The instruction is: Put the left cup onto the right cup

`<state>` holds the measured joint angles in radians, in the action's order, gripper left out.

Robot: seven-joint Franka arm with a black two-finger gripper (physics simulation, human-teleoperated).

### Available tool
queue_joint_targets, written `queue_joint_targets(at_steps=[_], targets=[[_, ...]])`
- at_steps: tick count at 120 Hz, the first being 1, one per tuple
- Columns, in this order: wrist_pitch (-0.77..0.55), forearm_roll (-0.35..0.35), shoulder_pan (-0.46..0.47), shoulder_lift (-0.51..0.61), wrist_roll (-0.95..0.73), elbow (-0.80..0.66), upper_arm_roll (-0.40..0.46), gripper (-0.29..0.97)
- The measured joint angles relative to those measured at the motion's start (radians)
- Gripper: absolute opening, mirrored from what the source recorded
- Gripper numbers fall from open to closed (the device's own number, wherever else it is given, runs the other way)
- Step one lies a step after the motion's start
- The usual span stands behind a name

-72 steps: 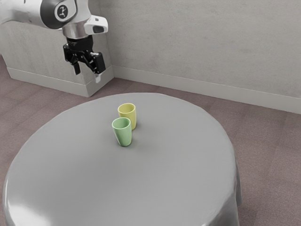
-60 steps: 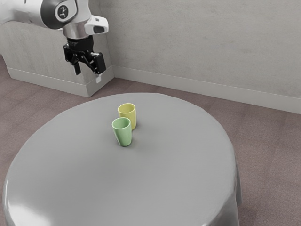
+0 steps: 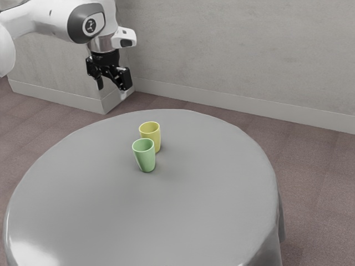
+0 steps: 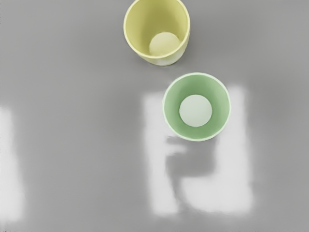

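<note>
Two cups stand upright and close together near the middle of the round grey table [image 3: 211, 210]. The green cup [image 3: 143, 154] is nearer the camera, and the yellow cup [image 3: 150, 136] is just behind it, toward the wall. From above, the green cup [image 4: 196, 107] and the yellow cup [image 4: 157, 31] both look empty, with a small gap between them. My black gripper [image 3: 115, 87] hangs high above the table's far left edge, well clear of both cups. It is open with nothing between its fingers.
A light wall with a baseboard [image 3: 249, 105] runs behind the table. A boxy wall corner [image 3: 105, 100] stands behind the gripper. Brown carpet [image 3: 321, 183] surrounds the table. Bare tabletop lies all around the cups.
My arm has swung toward the exterior view's right, carrying the gripper closer to the cups. The hand has turned a little. The cups have not moved.
</note>
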<state>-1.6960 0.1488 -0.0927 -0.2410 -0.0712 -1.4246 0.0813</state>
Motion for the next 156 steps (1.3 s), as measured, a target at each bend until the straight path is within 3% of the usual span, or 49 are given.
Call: queue_joint_targets(at_steps=[45,156], targets=[[-0.053,0.0,0.0,-0.112,-0.032,0.075,-0.018,0.68],[-0.079,-0.001,0.0,-0.325,-0.098,0.284,0.03,0.68]])
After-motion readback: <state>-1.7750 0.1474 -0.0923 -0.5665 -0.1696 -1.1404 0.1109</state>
